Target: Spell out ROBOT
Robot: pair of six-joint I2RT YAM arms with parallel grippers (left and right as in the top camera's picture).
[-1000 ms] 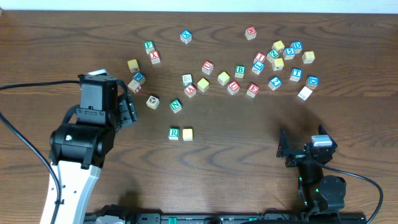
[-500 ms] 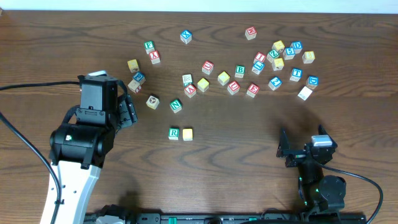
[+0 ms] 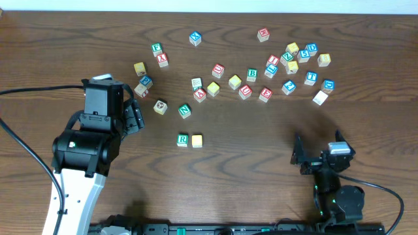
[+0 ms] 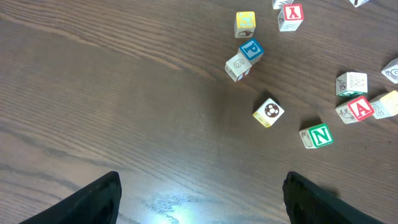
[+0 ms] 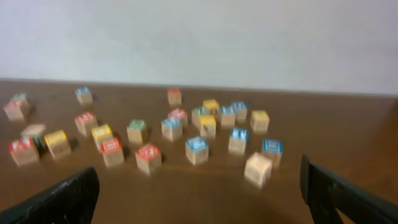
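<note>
On the dark wooden worktop, the green-framed wooden R cube sat near the front middle. A plain yellow-topped wooden cube sat just beside it on its right, the two forming a short row well apart from the scattered blocks behind.

The green-framed B cube lay in the central cluster, between a second yellow-topped cube and some red- and blue-lettered blocks. The blue-framed T cube lay further right, inside the right-hand cluster. The green-framed N cube sat alone between the row and the scatter.

The left pincer hung over bare wood left of the N cube. Its fingers were spread wide with nothing between them. In the left wrist view a blue P cube and a cube bearing a round picture lay ahead of it.

The right pincer hung well above the front right of the worktop, facing the scatter. Its fingers were spread fully and held nothing. The right wrist view was blurred, so the letters there could not be read.
</note>
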